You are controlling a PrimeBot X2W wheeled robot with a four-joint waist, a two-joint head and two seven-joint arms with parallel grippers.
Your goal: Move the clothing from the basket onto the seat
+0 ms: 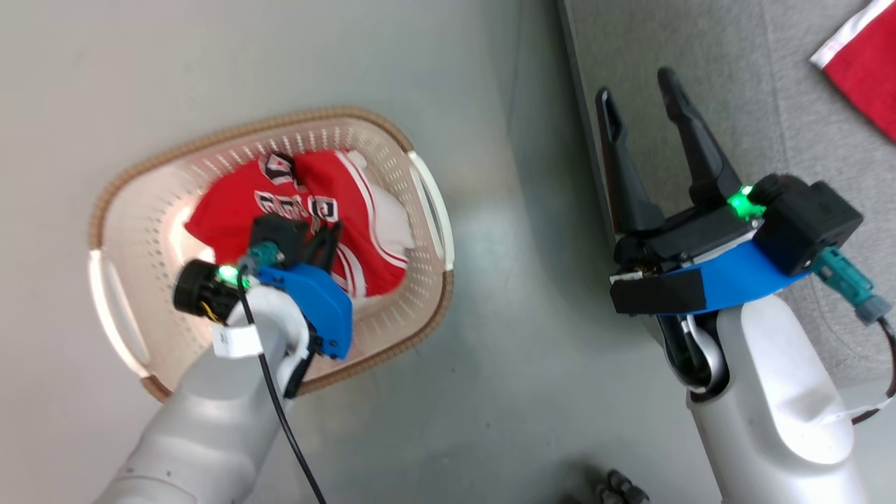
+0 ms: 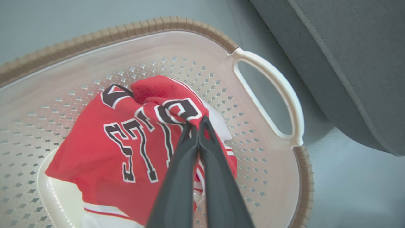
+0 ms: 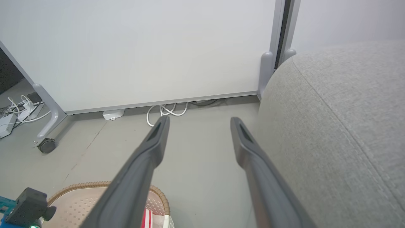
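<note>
Your left gripper [image 2: 198,122] has its jaws pinched shut on the red jersey [image 2: 126,148], which lies in the basket [image 2: 110,34] on the floor [image 1: 532,350]. Your right gripper [image 1: 635,84] hovers with jaws wide beside the seat [image 1: 770,105], where another red garment [image 1: 864,70] lies.

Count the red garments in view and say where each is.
2. A numbered jersey lies in the basket, pinched by the left gripper; a second red piece lies on the sofa, cut off by the head view's edge. More may hide under the jersey.
</note>
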